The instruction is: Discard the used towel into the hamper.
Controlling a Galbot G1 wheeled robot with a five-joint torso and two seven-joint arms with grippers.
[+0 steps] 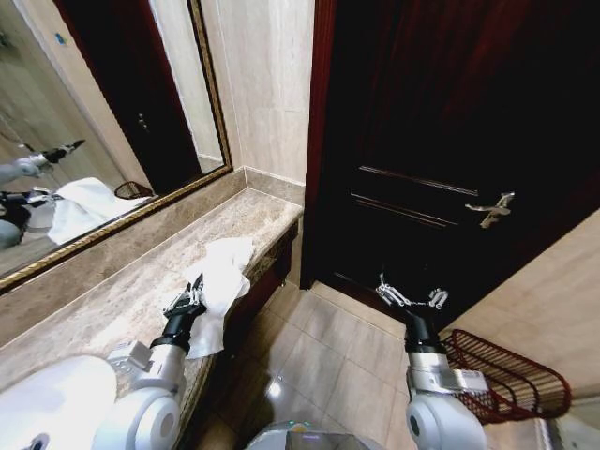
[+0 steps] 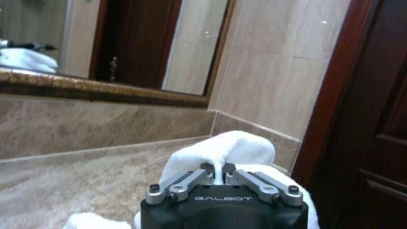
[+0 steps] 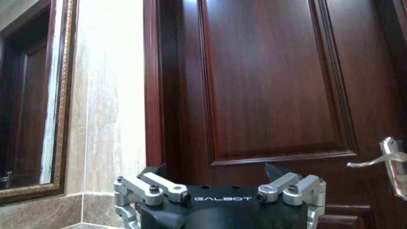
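Note:
The used towel (image 1: 223, 272) is white and lies crumpled on the marble counter (image 1: 122, 291) near its front edge. My left gripper (image 1: 191, 298) rests on the towel's near part. In the left wrist view, this gripper (image 2: 218, 171) is shut on a raised fold of the towel (image 2: 222, 149). The hamper (image 1: 511, 377), a dark red-brown wire basket, stands on the floor at the far right by the wall. My right gripper (image 1: 409, 298) hangs open over the floor in front of the dark door, left of the hamper. The right wrist view has the same gripper (image 3: 215, 172) with nothing between its fingers.
A dark wooden door (image 1: 441, 141) with a metal lever handle (image 1: 492, 210) stands ahead. A gold-framed mirror (image 1: 94, 122) runs above the counter. A white sink basin (image 1: 52, 403) sits at the near left. The tiled floor (image 1: 328, 356) lies between counter and hamper.

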